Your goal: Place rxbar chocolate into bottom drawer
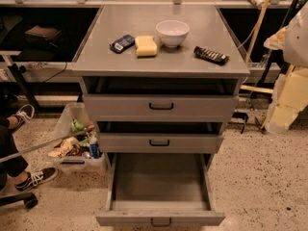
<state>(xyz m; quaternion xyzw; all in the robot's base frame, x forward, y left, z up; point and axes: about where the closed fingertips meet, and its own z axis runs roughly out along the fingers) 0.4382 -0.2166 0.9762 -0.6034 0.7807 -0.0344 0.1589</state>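
Note:
The rxbar chocolate (211, 55), a slim dark wrapped bar, lies on the grey cabinet top (144, 18), to the right of the white bowl (172, 32). The bottom drawer (161, 219) is pulled far out and its inside shows nothing in it. Its small black handle is at the lower edge of the view. The two upper drawers (161, 106) are pulled out only slightly. My gripper is in view. Its pale bulky shape (297, 32) shows at the right edge, clear of the bar.
A yellow sponge (146, 45) and a dark blue packet (122, 43) lie left of the bowl. A clear bin of snacks (77, 143) stands on the floor left of the cabinet. A person's shoes (36, 177) are at the lower left. The pale foam-like pieces (288, 100) at the right are my gripper.

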